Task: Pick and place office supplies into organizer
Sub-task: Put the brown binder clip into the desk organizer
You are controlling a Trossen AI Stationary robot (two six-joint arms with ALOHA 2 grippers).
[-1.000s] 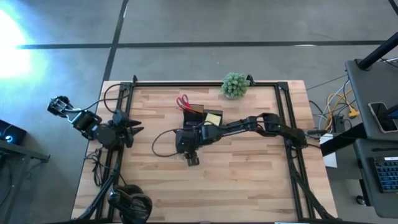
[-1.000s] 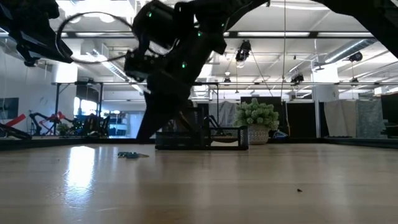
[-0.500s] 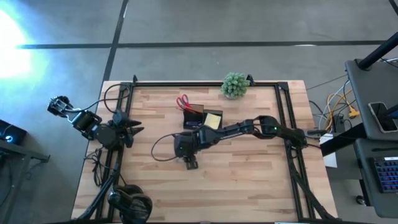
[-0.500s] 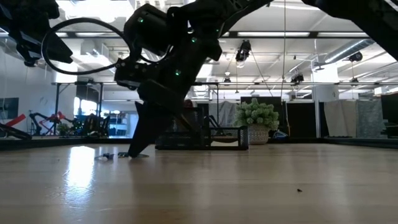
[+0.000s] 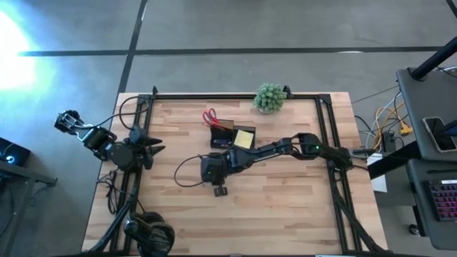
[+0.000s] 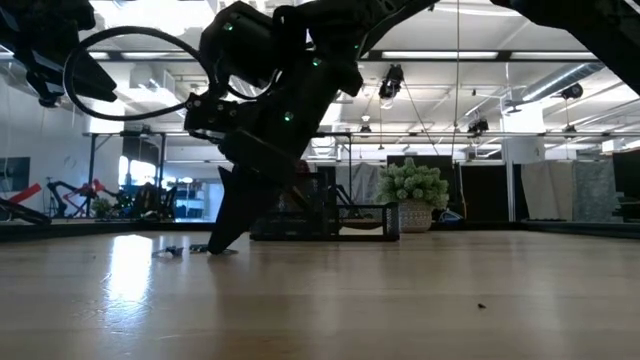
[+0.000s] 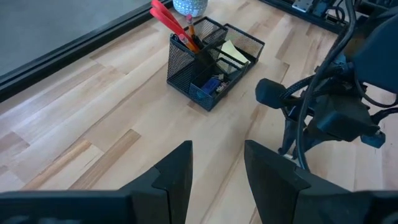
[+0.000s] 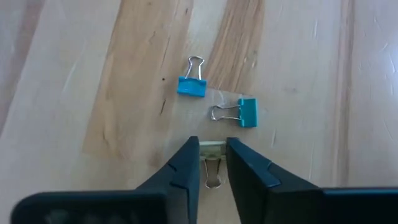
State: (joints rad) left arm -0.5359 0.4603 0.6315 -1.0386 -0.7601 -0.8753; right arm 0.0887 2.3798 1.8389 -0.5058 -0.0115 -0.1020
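My right gripper [image 8: 212, 144] stands with its fingertips on the table [image 5: 285, 207], near the middle, shut on a small pale binder clip [image 8: 212, 163]. Two blue binder clips [image 8: 191, 86] [image 8: 247, 112] lie flat just beyond it. The black mesh organizer [image 7: 211, 62] stands farther back, holding red-handled scissors [image 7: 166, 15], an orange pencil [image 7: 193, 38], a yellow sticky-note pad [image 7: 234, 51] and a small blue item [image 7: 212, 83]. My left gripper [image 7: 214, 168] waits open at the table's left edge [image 5: 146, 150]. My right gripper pinches the pale clip's body [image 8: 212, 148] between its two fingers. The fingers come from above, slanting steeply down [image 6: 222, 230]. The clip lies on the table, its wire handles [image 8: 212, 178] pointing back between the fingers.
A green ball-shaped plant [image 5: 270, 97] stands at the far edge. Black headphones [image 5: 150, 235] lie at the near left corner. A dark frame rail [image 5: 235, 96] runs round the table. Bare wood stretches toward the near and right sides.
My right gripper has sunk from just above the clips until its fingertips stand on the table.
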